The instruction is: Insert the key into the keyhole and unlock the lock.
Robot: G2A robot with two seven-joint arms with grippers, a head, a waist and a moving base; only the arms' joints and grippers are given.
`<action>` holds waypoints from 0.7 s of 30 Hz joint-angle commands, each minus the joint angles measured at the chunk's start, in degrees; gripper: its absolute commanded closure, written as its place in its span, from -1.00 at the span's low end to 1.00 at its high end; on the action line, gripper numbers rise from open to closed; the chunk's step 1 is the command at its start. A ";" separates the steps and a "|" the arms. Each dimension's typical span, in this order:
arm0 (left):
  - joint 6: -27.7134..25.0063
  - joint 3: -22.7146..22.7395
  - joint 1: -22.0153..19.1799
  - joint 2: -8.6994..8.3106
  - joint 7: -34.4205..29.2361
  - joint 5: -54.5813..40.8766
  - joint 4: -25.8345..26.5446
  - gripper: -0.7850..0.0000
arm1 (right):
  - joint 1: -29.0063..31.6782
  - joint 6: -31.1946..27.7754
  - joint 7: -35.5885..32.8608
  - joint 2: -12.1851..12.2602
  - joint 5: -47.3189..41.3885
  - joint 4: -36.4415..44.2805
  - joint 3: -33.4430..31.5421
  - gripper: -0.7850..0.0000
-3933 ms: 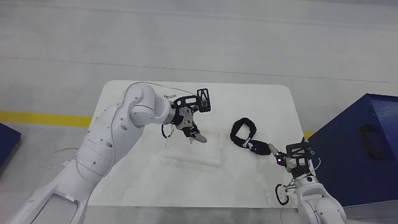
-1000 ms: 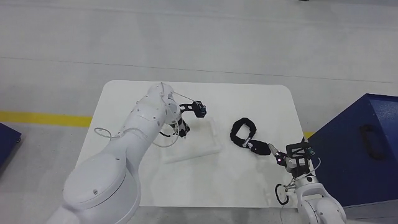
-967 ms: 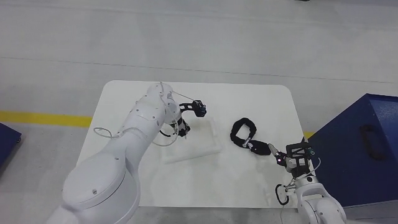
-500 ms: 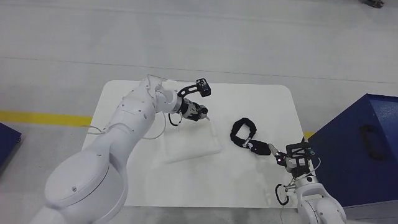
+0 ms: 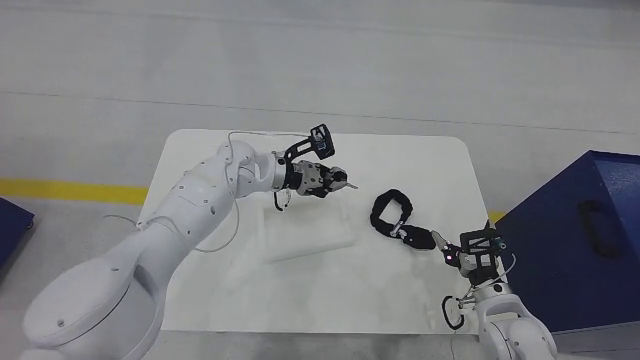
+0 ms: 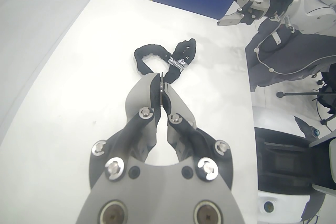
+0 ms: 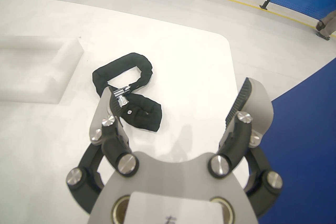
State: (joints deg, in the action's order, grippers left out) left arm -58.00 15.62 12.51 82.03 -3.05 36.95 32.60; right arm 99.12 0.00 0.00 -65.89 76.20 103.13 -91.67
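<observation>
**Key carried toward the lock, insertion not yet begun**

The left gripper point(image 6: 160, 89) is closed tight on the key point(image 6: 161, 78), with a clear length of blade standing out past the pads. It hovers above the table point(image 5: 400, 305), just past the edge of the white foam block point(image 5: 305, 238). In the top view the lock point(image 5: 392, 212), a black sleeved chain curled into a loop, lies on the table at about 4 o'clock from the key tip and apart from it. The right gripper point(image 7: 178, 89) is spread wide and holds nothing. It sits at about 4 o'clock from the lock, near the lock's loose end.

To do this step well, I judge that I must first line the blade up with the axis of the metal cylinder point(image 6: 177, 63) and only then advance. The chain is limp and will likely slide if pushed, so closing the right gripper on the lock body beside the cylinder should steady it. The grip on the key is short, so any sideways push at the mouth could twist it between the pads.

I cannot make out the keyhole itself, nor which way the cylinder's opening faces. The key shows nearly edge-on in the left wrist view, with its head hidden between the pads. In the right wrist view one finger overlaps the lock, and I cannot tell whether they touch.
</observation>
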 commanded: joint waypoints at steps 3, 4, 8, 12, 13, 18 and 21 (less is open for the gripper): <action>0.00 0.00 0.00 -0.01 0.02 0.00 0.01 1.00 | 0.00 0.00 0.00 0.00 0.00 0.00 0.00 -1.00; 0.17 0.14 0.17 -0.02 0.27 -0.20 0.22 1.00 | 0.00 0.00 0.00 0.00 0.00 0.00 0.00 -1.00; 0.00 3.95 2.21 -2.51 8.85 -2.64 1.62 1.00 | 0.00 0.00 0.00 0.00 0.00 0.00 0.00 -1.00; 0.00 6.66 6.56 -7.94 19.69 0.89 8.58 1.00 | 0.00 0.00 0.00 0.00 0.00 0.00 0.00 -1.00; 0.00 7.30 7.86 -9.49 22.15 2.33 11.22 1.00 | 0.00 0.00 0.00 0.00 0.00 0.00 0.00 -1.00; 0.00 9.33 11.68 -14.07 27.33 6.98 18.48 1.00 | 0.00 0.00 0.00 0.00 0.00 0.00 0.00 -1.00; 0.00 9.33 11.68 -14.07 27.33 6.98 18.48 1.00 | -0.37 0.31 -0.85 0.05 2.43 0.44 0.13 -1.00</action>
State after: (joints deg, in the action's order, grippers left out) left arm -58.00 24.96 24.21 67.93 24.31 43.96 51.15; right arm 98.95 0.56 -0.22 -65.86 77.03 103.24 -91.72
